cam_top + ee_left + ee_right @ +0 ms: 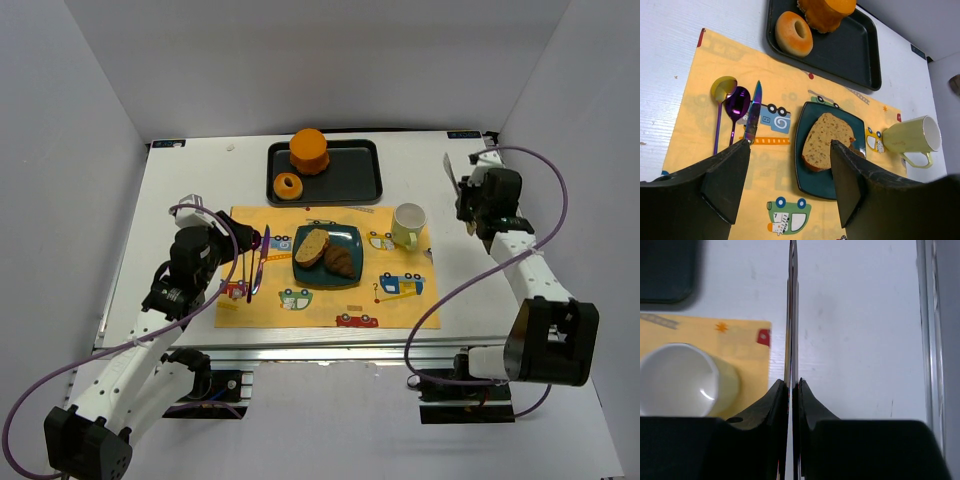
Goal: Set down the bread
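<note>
The bread lies on a dark teal square plate (351,240) on the yellow placemat. It is a flat golden-tan slice (311,246) and a dark brown croissant-shaped roll (340,262) beside it. In the left wrist view the slice (826,141) shows on the plate (812,177). The roll (856,150) is mostly hidden behind my right finger. My left gripper (238,255) (789,150) is open and empty, above the mat left of the plate. My right gripper (470,205) (791,382) is shut on a thin flat metal blade (792,315), off the mat at the right.
A black tray (355,180) at the back holds a tall orange cylinder (309,150) and an orange ring doughnut (288,187). A pale yellow mug (408,224) (682,382) stands right of the plate. Two spoons (735,102) and a knife (753,115) lie left of it.
</note>
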Motion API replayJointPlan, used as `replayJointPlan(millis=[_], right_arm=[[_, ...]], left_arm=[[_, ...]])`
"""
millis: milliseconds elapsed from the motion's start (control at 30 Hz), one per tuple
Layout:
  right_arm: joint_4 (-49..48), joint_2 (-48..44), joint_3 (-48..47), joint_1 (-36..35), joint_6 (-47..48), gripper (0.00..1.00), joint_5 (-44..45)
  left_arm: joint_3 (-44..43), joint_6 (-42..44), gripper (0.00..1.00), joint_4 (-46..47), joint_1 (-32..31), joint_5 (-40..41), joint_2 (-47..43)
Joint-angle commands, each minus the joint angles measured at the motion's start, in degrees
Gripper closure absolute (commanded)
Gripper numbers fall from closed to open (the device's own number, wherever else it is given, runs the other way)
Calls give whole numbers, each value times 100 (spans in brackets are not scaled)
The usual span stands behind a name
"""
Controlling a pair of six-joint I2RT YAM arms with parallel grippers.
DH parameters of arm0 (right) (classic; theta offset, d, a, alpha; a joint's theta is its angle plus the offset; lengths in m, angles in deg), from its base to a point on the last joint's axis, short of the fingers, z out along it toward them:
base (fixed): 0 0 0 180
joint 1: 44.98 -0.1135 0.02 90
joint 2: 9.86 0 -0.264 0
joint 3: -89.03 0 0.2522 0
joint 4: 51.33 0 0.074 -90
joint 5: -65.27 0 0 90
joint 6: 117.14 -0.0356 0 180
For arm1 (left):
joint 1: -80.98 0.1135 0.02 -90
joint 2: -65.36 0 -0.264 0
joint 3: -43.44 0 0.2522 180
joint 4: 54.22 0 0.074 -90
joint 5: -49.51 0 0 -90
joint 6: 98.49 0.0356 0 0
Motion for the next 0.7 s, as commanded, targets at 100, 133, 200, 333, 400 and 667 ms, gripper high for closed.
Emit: replayJointPlan(millis=[100, 133, 200, 333, 400, 667], right_arm=[[-1081, 736, 777, 820, -606, 96, 312], [-1168, 885, 839, 951, -606, 93, 303], [-1318, 1018, 936, 1040, -449, 89, 303], [-1152, 1501, 893, 1295, -106, 58, -12], [-960, 1703, 822, 1374, 148, 51, -214], [-72, 1573, 208, 1550, 808, 12, -270]], left_arm=[[-28, -10, 25, 171, 21, -178, -4], [-63, 8, 25, 136, 21, -178, -4], [-81, 43, 24, 109, 21, -178, 5], [-29, -9, 23, 196, 21, -204, 5], [41, -71, 23, 249, 21, -248, 14], [68, -89, 23, 188, 21, -257, -65]])
